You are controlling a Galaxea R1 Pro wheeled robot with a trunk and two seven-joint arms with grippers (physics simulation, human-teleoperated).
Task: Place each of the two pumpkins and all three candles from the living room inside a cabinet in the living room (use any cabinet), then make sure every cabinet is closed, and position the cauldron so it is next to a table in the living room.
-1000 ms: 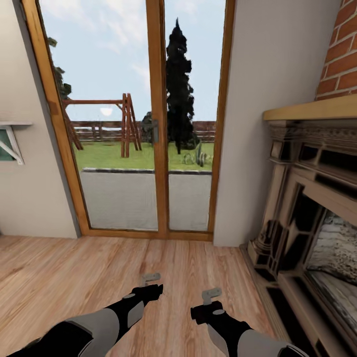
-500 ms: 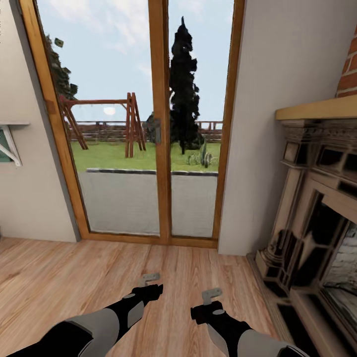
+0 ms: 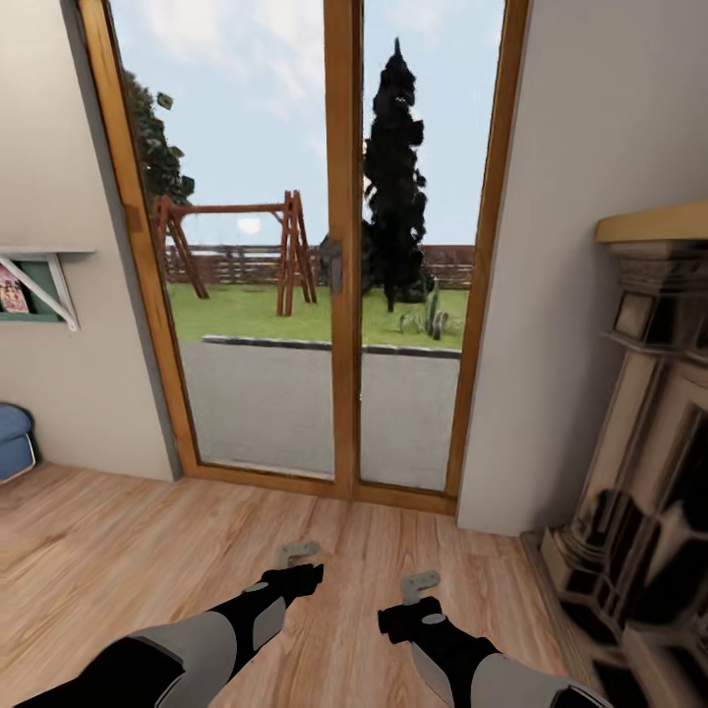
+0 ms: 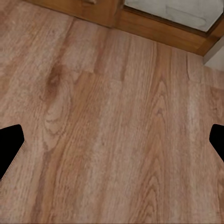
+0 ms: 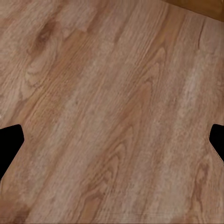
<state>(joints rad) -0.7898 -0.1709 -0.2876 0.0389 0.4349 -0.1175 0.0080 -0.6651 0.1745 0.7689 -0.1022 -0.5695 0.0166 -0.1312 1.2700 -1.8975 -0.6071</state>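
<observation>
Wood-plank floor (image 3: 128,551) runs ahead of both arms, left claw (image 3: 298,553) and right claw (image 3: 420,585) held low with nothing in them, fingers spread in the wrist views over bare boards. Beyond the claws stands a glass patio door (image 3: 339,285); off past the right claw, a fireplace (image 3: 644,472) cut by the frame edge. Pumpkins, candles, cabinet and cauldron lie somewhere out of frame (a search, by my reading); best to turn slowly, arms tucked.
</observation>
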